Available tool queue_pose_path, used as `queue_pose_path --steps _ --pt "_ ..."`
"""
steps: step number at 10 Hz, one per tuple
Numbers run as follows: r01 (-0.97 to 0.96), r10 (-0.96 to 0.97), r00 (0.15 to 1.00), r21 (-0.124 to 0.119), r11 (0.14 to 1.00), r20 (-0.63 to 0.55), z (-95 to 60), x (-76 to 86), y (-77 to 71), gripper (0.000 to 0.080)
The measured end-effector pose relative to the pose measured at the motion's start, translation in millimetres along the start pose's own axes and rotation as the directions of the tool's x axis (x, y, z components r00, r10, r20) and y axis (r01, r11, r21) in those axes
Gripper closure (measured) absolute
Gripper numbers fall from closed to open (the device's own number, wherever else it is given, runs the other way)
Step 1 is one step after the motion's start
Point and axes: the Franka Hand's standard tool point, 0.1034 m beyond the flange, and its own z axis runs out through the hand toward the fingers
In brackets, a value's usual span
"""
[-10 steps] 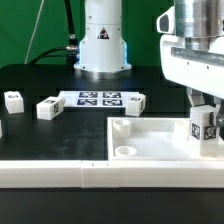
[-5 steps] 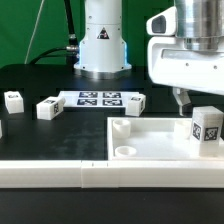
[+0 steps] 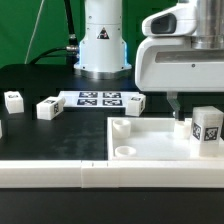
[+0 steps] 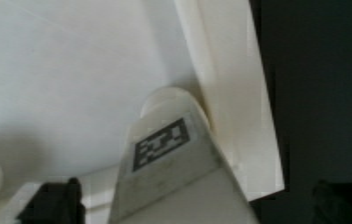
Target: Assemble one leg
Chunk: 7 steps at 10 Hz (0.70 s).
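Observation:
The leg (image 3: 207,128), a small white post with a black-and-white tag, stands upright in the near right corner of the large white panel (image 3: 150,148), on the exterior view's right. My gripper (image 3: 181,101) hangs around the top of the leg, open and empty. One dark finger (image 3: 172,100) shows below the hand. In the wrist view the leg (image 4: 166,150) stands between my gripper's (image 4: 199,206) two dark fingertips (image 4: 57,200), with gaps on both sides. The panel's wall (image 4: 226,70) runs past it.
Four more white legs lie on the black table (image 3: 13,100) (image 3: 48,108) (image 3: 135,101). The marker board (image 3: 98,98) lies in front of the robot base (image 3: 103,45). A long white bar (image 3: 50,173) runs along the table's front. A round socket (image 3: 125,150) sits in the panel's near left corner.
My gripper has opened and let go of the leg. The leg stays standing in the panel's corner.

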Motion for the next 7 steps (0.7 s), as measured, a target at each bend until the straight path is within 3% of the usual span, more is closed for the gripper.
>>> queue_pose_path --steps 1,2,4,6,7 --pt "0.147 -0.147 0.989 -0.026 0.989 -0.006 0.0 -0.4 -1.6 0.0151" --pt "0.243 -0.243 0.97 -0.034 0.97 -0.009 0.0 0.0 -2.1 0.0151" --pt "0.413 -0.414 0.91 -0.035 0.91 -0.004 0.1 1.1 0.9 0.0151" --pt "0.427 -0.427 0.904 -0.035 0.904 -0.003 -0.1 2.5 4.2 0.0151" --pt "0.428 -0.428 0.904 -0.035 0.903 -0.003 -0.1 2.5 4.0 0.0258"
